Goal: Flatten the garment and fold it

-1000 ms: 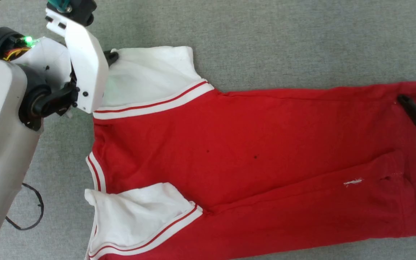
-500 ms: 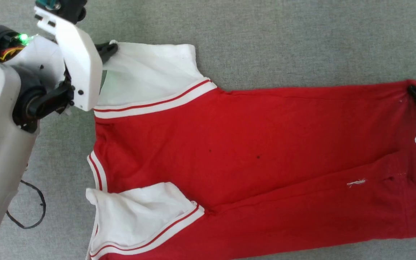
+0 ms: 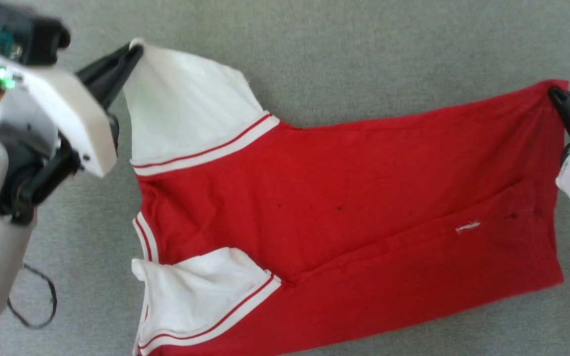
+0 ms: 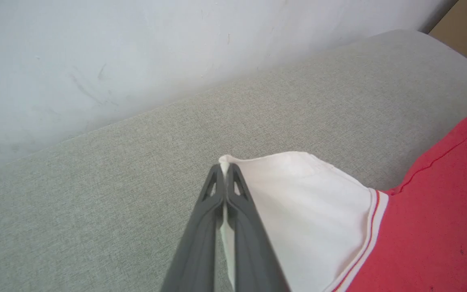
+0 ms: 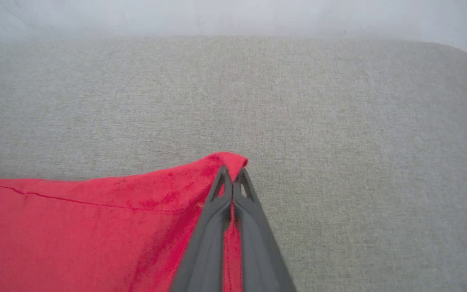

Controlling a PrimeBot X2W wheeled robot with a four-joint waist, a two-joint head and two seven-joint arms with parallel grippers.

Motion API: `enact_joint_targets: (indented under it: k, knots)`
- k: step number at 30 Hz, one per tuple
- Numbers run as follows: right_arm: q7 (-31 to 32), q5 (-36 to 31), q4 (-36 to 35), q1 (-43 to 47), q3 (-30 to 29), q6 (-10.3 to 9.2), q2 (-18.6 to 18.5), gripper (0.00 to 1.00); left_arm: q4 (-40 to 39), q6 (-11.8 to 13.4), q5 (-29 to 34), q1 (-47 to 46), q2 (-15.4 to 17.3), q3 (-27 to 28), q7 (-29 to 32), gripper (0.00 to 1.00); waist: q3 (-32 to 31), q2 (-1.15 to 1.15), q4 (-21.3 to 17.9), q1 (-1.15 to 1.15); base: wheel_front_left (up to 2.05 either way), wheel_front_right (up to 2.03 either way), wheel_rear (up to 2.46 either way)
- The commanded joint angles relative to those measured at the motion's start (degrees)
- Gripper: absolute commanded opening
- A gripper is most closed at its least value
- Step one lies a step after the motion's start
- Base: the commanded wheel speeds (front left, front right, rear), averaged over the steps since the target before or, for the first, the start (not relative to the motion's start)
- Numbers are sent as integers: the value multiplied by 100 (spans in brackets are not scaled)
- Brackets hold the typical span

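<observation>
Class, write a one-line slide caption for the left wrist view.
Left gripper shut on a white sleeve corner of the garment, above a grey fabric surface.

No legible txt, nos., labels or brand marks in head or wrist views. Upturned face of red jersey (image 3: 344,198): plain cloth, nothing readable. Small white mark (image 3: 469,227) on red body near hem end: too small and blurred to read; cannot tell if txt.
</observation>
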Motion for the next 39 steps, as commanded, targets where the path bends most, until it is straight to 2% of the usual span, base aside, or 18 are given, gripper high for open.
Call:
enact_joint_targets:
  k: [1, 11, 25, 32, 39]
  knots:
    - [-93, 52, -55, 36, 15, -5, 0, 0, -82, 10, 7, 177, 56, 50, -94, 0, -243, -1, 29, -1, 0, 0, 0]
    - [-336, 333, -307, 796, -50, -5, -109, 0, -955, 269, -198, 1422, 250, 306, -610, 0, -829, -1, 166, -1, 0, 0, 0]
    - [-542, 796, -383, 2301, -354, -5, 172, 0, -2088, 799, -820, 3778, 502, 499, -812, 0, -1487, -1, 300, -1, 0, 0, 0]
    - [-623, 838, -262, 2770, -353, -5, 214, 0, -2166, 962, -1035, 4665, 515, 464, -886, 0, -1602, -1, 355, -1, 0, 0, 0]
    - [-777, 656, 234, 2811, -189, -5, 133, 0, -1787, 920, -1106, 4790, 318, 180, -806, 0, -1620, -1, 385, -1, 0, 0, 0]
